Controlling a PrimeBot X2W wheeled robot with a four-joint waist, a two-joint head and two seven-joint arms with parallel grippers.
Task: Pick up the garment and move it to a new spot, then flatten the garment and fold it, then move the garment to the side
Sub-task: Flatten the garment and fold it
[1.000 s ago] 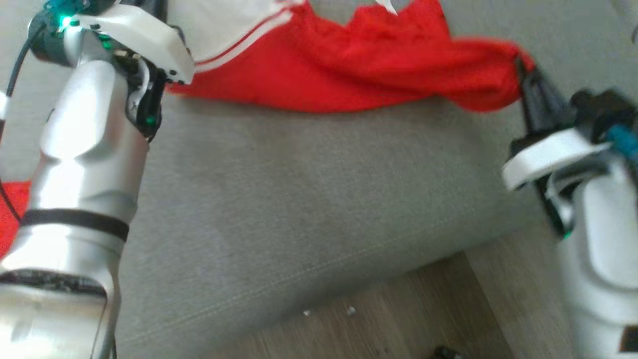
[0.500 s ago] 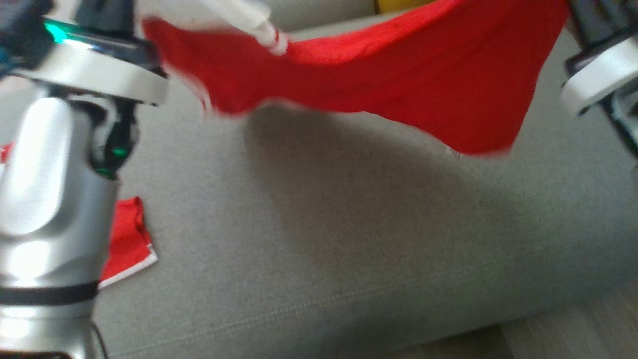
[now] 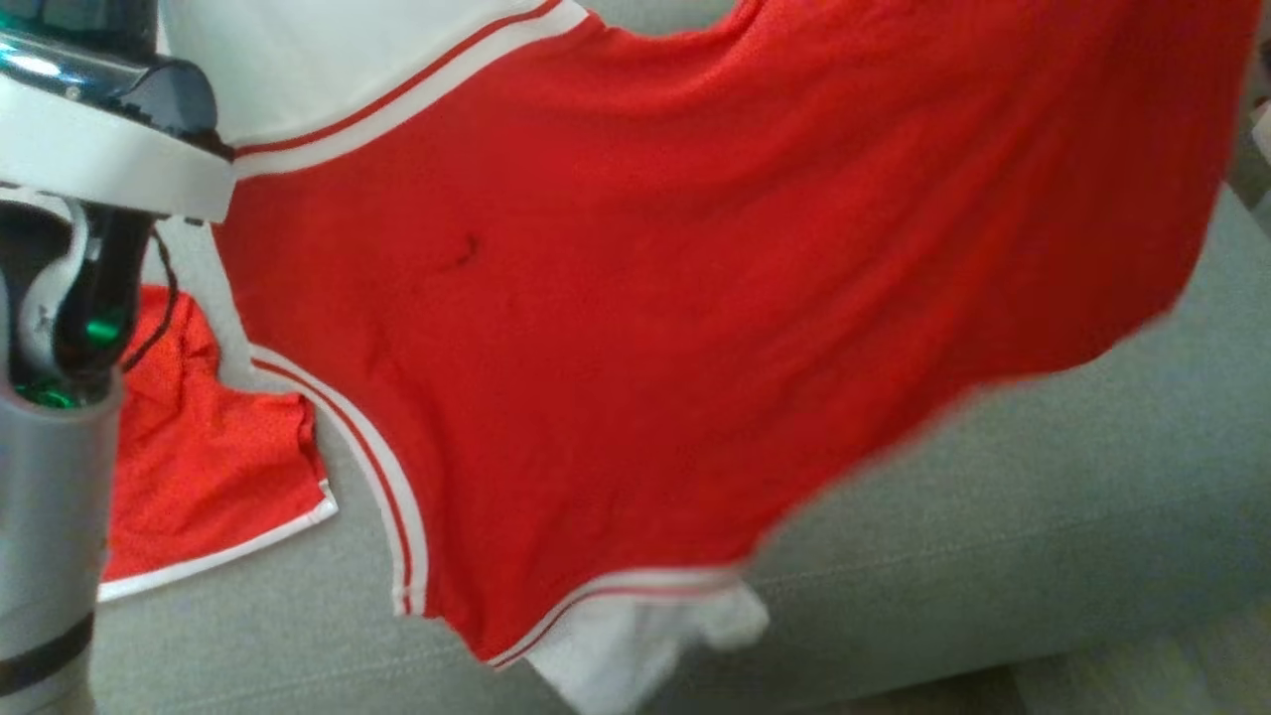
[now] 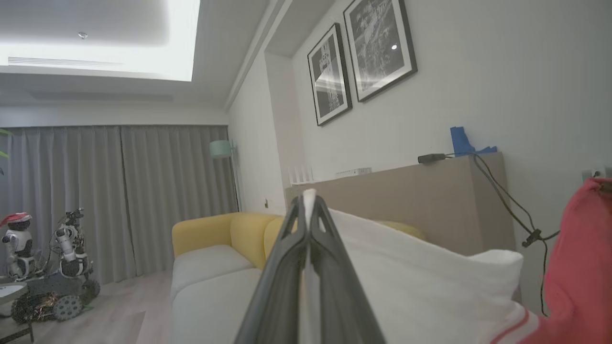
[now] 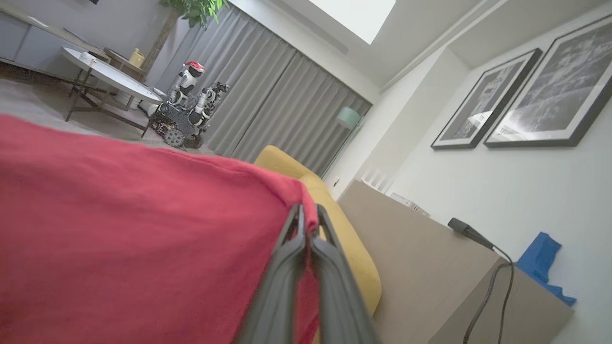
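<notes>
hanging red garment spreads above grey sofa in head view; wrist views add grips: left gripper clamped on white panel, right gripper clamped on red edge

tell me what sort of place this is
Most likely a living room, perhaps a staged one: a yellow and grey sofa, framed pictures and floor-length grey curtains. The small robots parked by the curtains hint at a test space.
</notes>
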